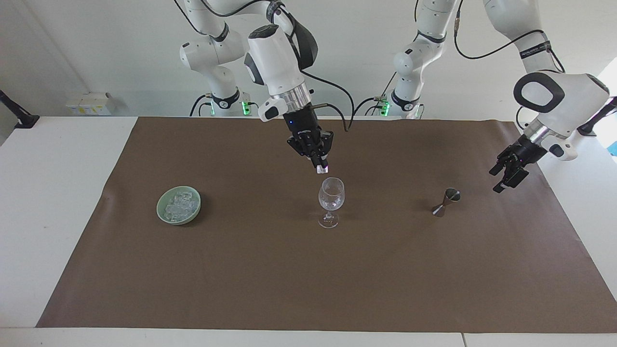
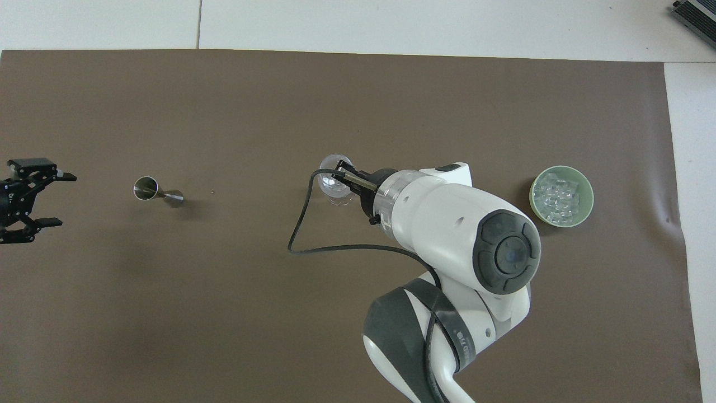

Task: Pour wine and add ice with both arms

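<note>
Facing view, items listed from the robots' edge of the table outward.

1. Right gripper (image 1: 322,166): raised over the brown mat (image 1: 270,289), just above and slightly robot-ward of the wine glass rim. Fingers pressed on one ice cube (image 1: 322,169), which shows as a whitish speck at the tips. In the overhead view the arm's wrist hides the tips.

2. Left gripper (image 1: 506,174): raised over the mat's edge at the left arm's end of the table, near the jigger but apart from it. Fingers spread, nothing between them; the overhead view shows the same spread (image 2: 33,207). This arm is drawing back.

3. Wine glass (image 1: 330,201): clear, stemmed, upright at mid-mat. Whether it holds liquid cannot be told.

4. Jigger (image 1: 446,201): small metal double cone, standing upright on the mat toward the left arm's end.

5. Green bowl (image 1: 161,212): toward the right arm's end, about level with the glass. Holds the remaining ice (image 1: 182,203), a glittering heap of small cubes.

Handling, judged: the cubes are light, hard and likely slippery, so a pinch across two flat faces suits best, one at a time. The glass is thin and top-heavy; a cube should be let go low and centred over the bowl of the glass.
</note>
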{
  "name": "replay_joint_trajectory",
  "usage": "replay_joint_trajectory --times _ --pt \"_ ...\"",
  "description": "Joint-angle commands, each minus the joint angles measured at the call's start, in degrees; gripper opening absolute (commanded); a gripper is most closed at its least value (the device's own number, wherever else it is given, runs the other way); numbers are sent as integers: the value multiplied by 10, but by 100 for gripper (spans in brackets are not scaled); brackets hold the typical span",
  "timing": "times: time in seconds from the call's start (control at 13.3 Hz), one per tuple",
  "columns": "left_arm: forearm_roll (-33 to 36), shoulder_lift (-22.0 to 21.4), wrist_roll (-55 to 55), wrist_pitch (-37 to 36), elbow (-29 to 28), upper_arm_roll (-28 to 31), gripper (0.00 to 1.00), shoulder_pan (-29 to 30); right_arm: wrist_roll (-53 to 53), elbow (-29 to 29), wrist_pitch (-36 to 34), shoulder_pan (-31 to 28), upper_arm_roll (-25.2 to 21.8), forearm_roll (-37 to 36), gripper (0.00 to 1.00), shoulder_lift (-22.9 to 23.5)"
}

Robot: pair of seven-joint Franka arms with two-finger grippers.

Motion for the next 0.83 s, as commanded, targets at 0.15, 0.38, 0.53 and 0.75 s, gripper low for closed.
replay_joint_trajectory --times 0.15,0.38,0.53,0.75 --pt "79 -11 80 -108 73 -1 100 6 2 8 21 8 0 9 5 27" --pt "101 -12 120 -148 107 5 100 -4 1 8 21 14 0 9 23 31" --pt "109 -16 128 -157 115 29 100 -33 0 8 21 14 0 9 32 31" --pt "125 -21 141 -198 155 113 100 -139 0 10 22 14 0 9 33 31"
